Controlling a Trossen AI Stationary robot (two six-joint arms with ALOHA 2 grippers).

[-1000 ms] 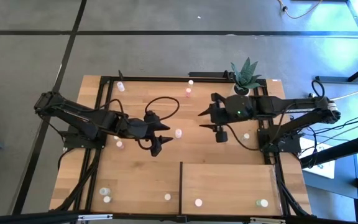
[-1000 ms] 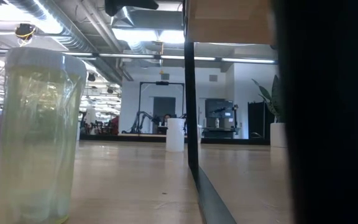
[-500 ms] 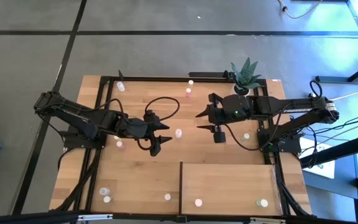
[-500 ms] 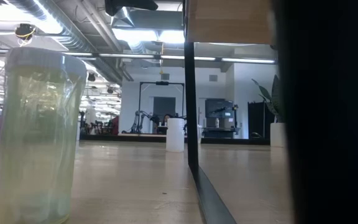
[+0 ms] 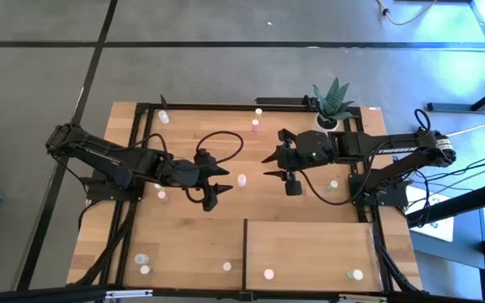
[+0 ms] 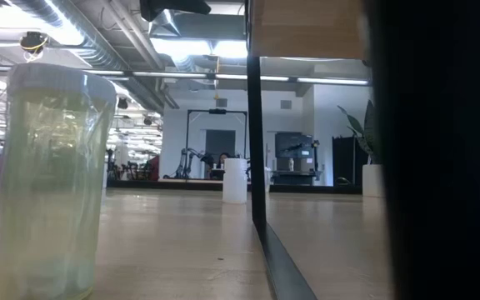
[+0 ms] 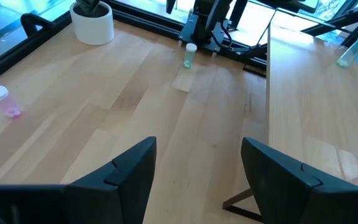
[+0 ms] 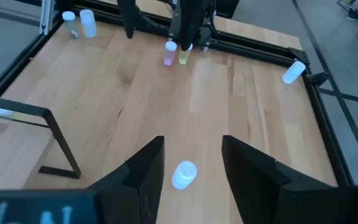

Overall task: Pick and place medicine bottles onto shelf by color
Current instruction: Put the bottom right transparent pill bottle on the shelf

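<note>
**High view: two claws face each other over a small bottle at mid-tabletop**

High view, reading left to right: two bottles [image 5: 142, 263] stand at the near left corner of the tabletop [image 5: 183, 244], and one bottle [image 5: 164, 118] stands at the far left corner. The left arm reaches in from the left edge, a pink bottle [image 5: 162, 195] just beside it. The left claw [image 5: 218, 187] hangs over the middle of the tabletop with its fingers spread wide and nothing between them.

Just right of it stands a whitish bottle [image 5: 242, 180], between the two claws (in the right wrist view it sits on the wood just ahead of the fingers [image 8: 143, 168], in line with the gap between them and not touched).

The right claw [image 5: 268, 165] points leftward at that bottle, its fingers apart and empty. Behind it, near the far edge, stand two more bottles [image 5: 256, 119], one pink. A white pot with a green plant [image 5: 331, 103] sits at the far right.

The shelf [image 5: 310, 244], a pale panel, fills the near right part of the tabletop. One bottle [image 5: 269, 273] and a greenish one [image 5: 355, 274] stand along its near edge, and one bottle [image 5: 226, 267] stands just left of it.
</note>
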